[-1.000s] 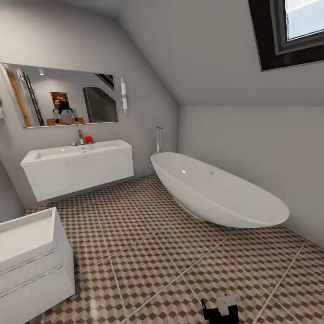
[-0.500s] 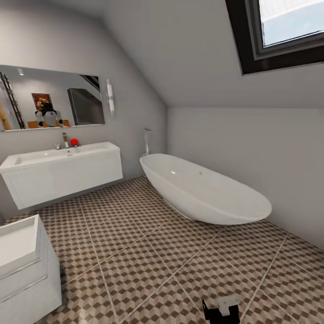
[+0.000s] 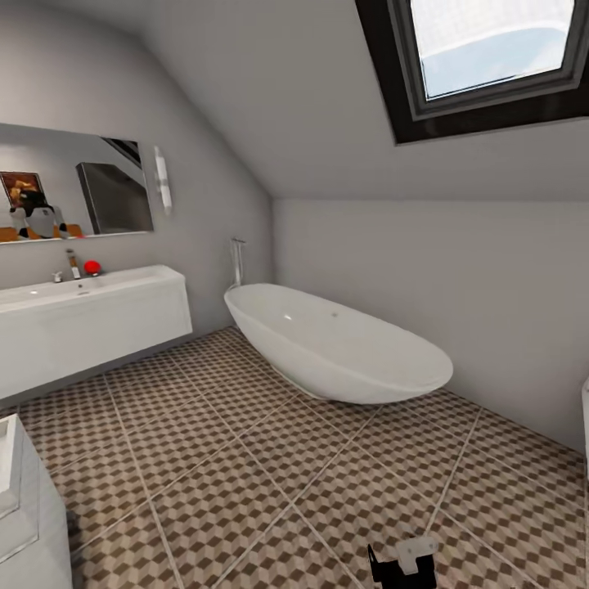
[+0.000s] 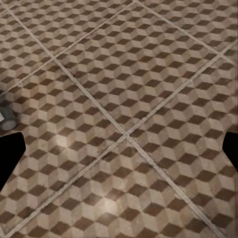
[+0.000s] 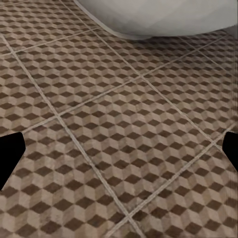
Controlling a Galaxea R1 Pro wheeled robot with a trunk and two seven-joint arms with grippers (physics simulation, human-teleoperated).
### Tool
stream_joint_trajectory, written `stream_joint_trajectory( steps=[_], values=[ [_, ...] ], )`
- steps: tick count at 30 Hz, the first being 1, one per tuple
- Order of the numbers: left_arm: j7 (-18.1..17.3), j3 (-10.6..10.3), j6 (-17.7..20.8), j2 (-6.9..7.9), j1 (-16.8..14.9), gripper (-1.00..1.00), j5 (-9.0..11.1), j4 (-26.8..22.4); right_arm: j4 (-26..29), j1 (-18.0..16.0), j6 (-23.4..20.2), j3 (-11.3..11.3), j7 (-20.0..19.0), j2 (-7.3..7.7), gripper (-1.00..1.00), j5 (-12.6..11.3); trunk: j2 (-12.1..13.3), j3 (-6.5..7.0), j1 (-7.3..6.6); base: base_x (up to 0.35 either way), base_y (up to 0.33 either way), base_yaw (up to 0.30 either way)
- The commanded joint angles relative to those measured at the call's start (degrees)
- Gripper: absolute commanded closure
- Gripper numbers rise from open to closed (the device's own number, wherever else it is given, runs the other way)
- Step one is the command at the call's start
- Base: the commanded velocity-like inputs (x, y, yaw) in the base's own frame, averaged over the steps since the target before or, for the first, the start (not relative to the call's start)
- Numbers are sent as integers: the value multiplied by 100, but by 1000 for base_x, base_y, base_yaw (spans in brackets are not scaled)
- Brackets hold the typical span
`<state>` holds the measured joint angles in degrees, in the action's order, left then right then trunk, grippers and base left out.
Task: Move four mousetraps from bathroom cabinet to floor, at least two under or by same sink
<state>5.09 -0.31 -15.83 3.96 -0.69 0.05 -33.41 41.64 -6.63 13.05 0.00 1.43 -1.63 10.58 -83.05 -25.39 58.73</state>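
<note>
At the far left I see a white wall-hung sink vanity (image 3: 90, 323) under a mirror (image 3: 74, 188), with a small red object (image 3: 92, 267) by its tap, and a second white unit (image 3: 20, 499) at the near left edge. Moving right, a white freestanding bathtub (image 3: 335, 343) lies along the far wall, its long axis running from the far left toward the near right, with a skylight (image 3: 491, 49) above it. The bathroom floor (image 3: 245, 466) spreads between them in its cube-patterned tiles.

The relation I need is missing: neither the cabinet nor any mousetrap appears here, so I cannot say which way they lie from my fingers or which arm is nearer. I judge I must turn the base until the orange-brown cabinet comes into sight.

My left gripper (image 4: 119, 153) looks down at bare floor tiles; its dark fingertips (image 4: 10, 158) sit at opposite edges of that picture, spread wide with nothing between. My right gripper (image 5: 119, 156) is likewise spread wide and holding nothing, aimed at the floor with the tub's underside just beyond. A black-and-white part of my body (image 3: 402, 563) shows low in the head view.

I can read no brand, label or writing anywhere.
</note>
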Motion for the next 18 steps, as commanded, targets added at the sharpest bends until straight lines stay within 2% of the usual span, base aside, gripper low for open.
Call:
stream_joint_trajectory(
  steps=[1,18],
  values=[
    [18,-5,-17,0,-2,-100,1,1,-5,-5,13,0,15,-2,-100,40,-3,0,0,0,0,-254],
    [18,-5,-17,-1,-2,-100,-14,1,-7,-5,13,-6,15,5,-100,40,-3,95,0,0,0,-258]
  ],
)
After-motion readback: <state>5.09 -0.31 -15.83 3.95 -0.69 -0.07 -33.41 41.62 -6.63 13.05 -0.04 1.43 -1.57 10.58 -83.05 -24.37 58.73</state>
